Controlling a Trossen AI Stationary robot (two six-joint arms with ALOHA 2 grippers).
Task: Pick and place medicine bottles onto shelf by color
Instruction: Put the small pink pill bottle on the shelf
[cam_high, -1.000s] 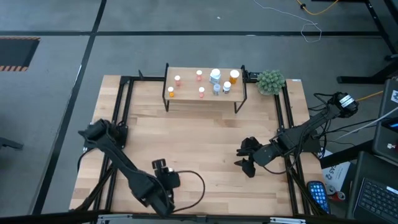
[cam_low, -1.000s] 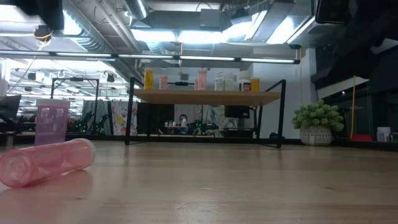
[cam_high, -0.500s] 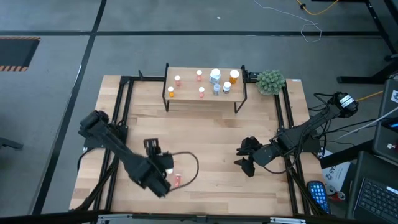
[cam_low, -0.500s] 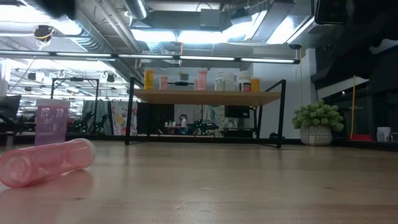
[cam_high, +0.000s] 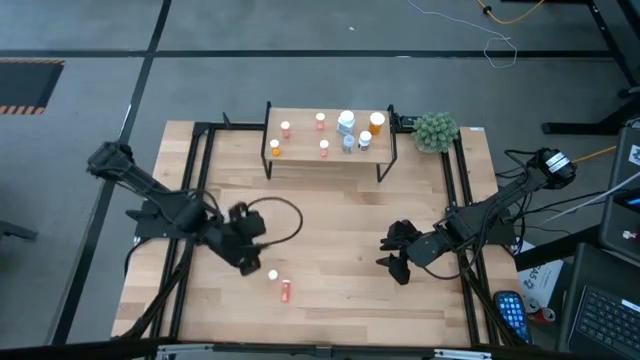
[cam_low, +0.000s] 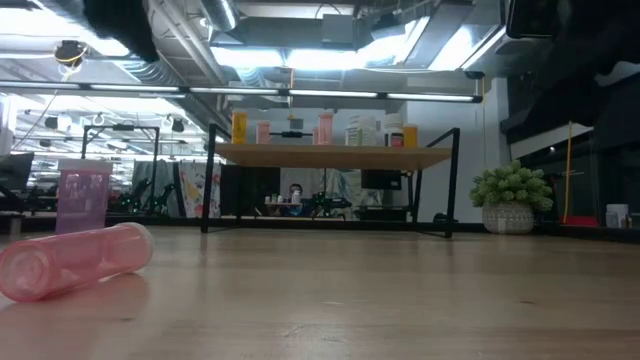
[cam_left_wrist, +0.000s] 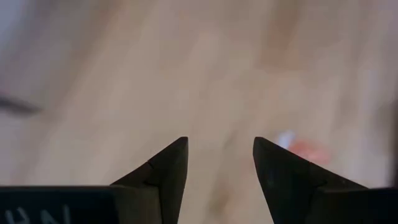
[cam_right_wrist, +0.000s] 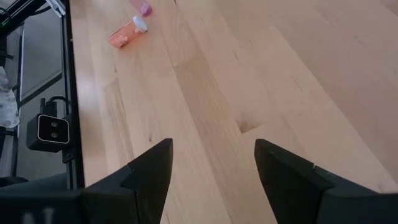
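Note:
Two medicine bottles are on the table near its front left. A red one (cam_high: 285, 290) lies on its side and shows pink in the low view (cam_low: 70, 262). A pink white-capped one (cam_high: 272, 273) stands upright beside it (cam_low: 83, 195). My left gripper (cam_high: 250, 258) hangs open above and left of them, pointing slantwise down at them, with nothing between its fingers (cam_left_wrist: 221, 162). My right gripper (cam_high: 388, 256) waits open over the table's right half (cam_right_wrist: 211, 162). The shelf (cam_high: 330, 150) stands at the far edge with several bottles upright on its top.
A green plant ball (cam_high: 436, 131) sits right of the shelf. Black frame rails (cam_high: 190, 200) run along the table's left and right sides. A black cable loop (cam_high: 285, 215) hangs from my left wrist. Bare wood lies between the two grippers and the shelf.
My left gripper has drawn back from over the two bottles, toward the table's far and left edges and upward, turning somewhat and staying open. The bottles, hidden under the arm in the high view before, now show. Neither has moved.

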